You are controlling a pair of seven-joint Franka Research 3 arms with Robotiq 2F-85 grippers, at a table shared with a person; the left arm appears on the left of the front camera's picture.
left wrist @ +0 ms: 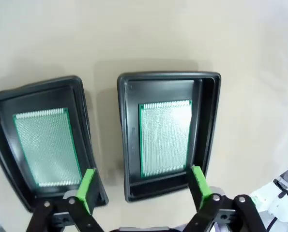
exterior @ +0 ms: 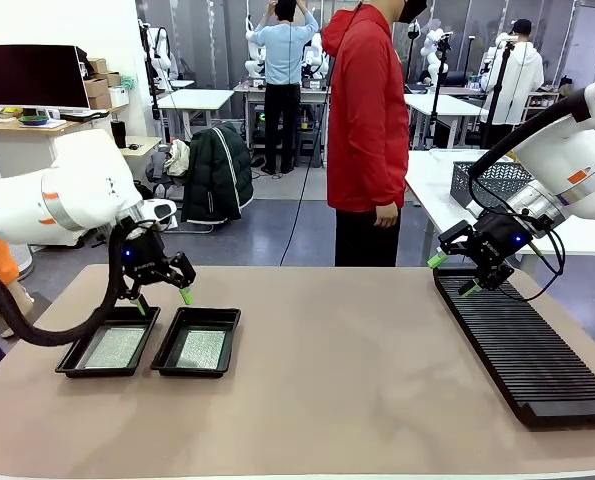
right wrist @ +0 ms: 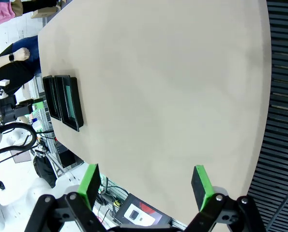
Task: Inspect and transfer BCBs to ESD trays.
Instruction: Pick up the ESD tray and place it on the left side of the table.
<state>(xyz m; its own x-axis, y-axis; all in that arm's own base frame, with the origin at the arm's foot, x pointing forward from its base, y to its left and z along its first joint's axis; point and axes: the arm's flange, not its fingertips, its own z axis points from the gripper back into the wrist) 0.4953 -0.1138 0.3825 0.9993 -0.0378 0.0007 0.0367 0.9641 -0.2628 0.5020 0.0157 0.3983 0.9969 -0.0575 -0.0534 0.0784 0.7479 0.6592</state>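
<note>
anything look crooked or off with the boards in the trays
Nothing stands out. Each of the two black trays holds one green board, lying flat and roughly square to the rim. Both trays sit side by side, upright, nothing spilled.

The room is bright and evenly lit from overhead, with no hard shadows anywhere. On the worktop (exterior: 317, 370) the trays (exterior: 147, 342) throw only faint, soft shadows, and their glossy rims catch thin white highlights. The front view is sharp up close and softer towards the back of the hall. Both wrist views bend strongly at the edges, so straight tray rims and the worktop's edge curve. In the left wrist view a soft grey shadow lies above the right-hand tray (left wrist: 169, 135), and the corners look slightly blurred.
</note>
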